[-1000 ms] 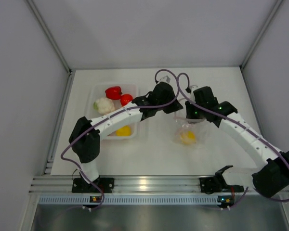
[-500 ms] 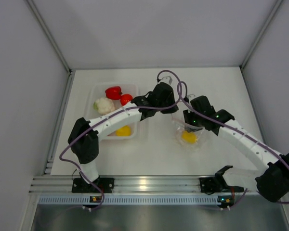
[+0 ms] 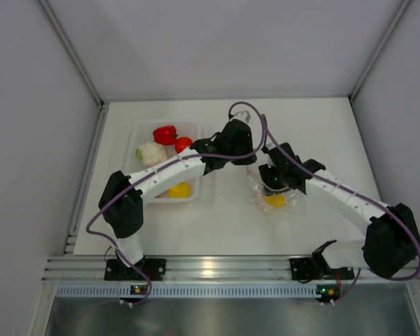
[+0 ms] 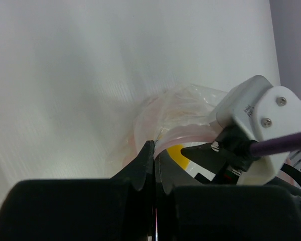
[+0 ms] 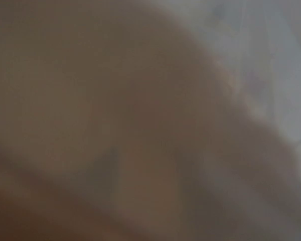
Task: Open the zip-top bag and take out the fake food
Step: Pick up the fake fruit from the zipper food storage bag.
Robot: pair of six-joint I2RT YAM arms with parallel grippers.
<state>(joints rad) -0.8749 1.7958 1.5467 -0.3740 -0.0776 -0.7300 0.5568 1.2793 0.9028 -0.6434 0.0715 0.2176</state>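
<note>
Where the bag is: the clear, crinkly zip-top bag [image 3: 260,199] with the pink strip lies on the white desk [image 3: 224,224], right of centre between the two arms and well apart from the rigid clear tray [image 3: 141,128].
Inside it: one glossy yellow plastic fruit [image 3: 274,201] shows through the film, not yet out.
In the tray: a white plastic cauliflower [image 3: 151,152], a red plastic pepper [image 3: 165,134], a red plastic tomato [image 3: 183,144] and a second yellow piece [image 3: 179,190].
Left tool [image 4: 151,150]: pinched tight, its tips together on what looks to me like the bag's lip by the pink strip.
Right tool [image 3: 271,183]: nose down at the bag's mouth. Its own camera gives only a brown blur, so I cannot tell how wide it stands.
Step in hand: reaching in for the fruit, I'd say.
Doing it well: the left should hold the lip up and steady so the mouth gapes. The right should go in with a finger on either side of the fruit, clear of the film, grip its widest part because it looks slippery, and draw it straight out through the mouth.
Changed from a second ago: the right arm has swung in leftward and down onto the bag. The left tool has barely shifted, and the tray looks the same.
</note>
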